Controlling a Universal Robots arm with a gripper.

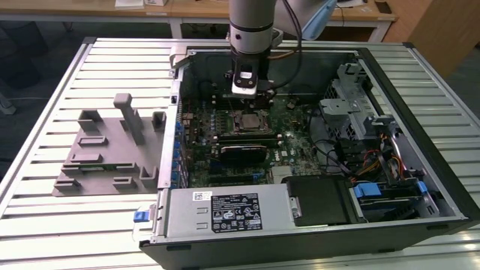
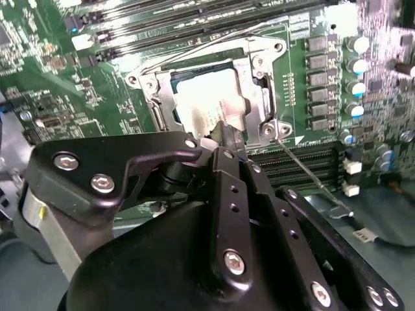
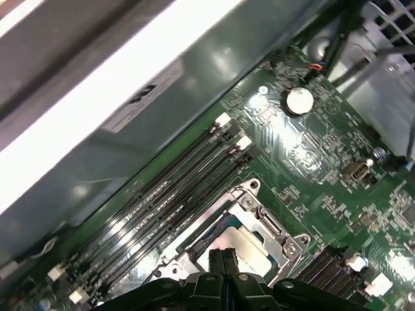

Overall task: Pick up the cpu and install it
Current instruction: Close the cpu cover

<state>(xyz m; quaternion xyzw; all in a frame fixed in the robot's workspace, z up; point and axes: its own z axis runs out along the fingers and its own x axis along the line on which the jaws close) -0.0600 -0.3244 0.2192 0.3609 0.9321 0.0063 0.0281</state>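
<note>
The cpu (image 1: pixel 250 120) lies flat in the motherboard's socket inside the open computer case, its silver top showing in both wrist views (image 2: pixel 207 103) (image 3: pixel 243 249). The socket's metal frame (image 2: pixel 262 97) surrounds it, and a thin wire lever (image 2: pixel 305 170) sticks out to one side. My gripper (image 1: pixel 251 97) hangs just above the socket. Its two black fingers (image 3: pixel 222 259) are pressed together with nothing between them. The fingertips (image 2: pixel 224 129) hover over one edge of the chip.
A grey fixture plate (image 1: pixel 105 152) with upright blocks lies on the slatted table at the exterior view's left. Inside the case (image 1: pixel 420 140) are a black heatsink block (image 1: pixel 244 151), a power supply (image 1: pixel 225 211), a drive cage (image 1: pixel 349 107) and memory slots (image 3: pixel 175 201).
</note>
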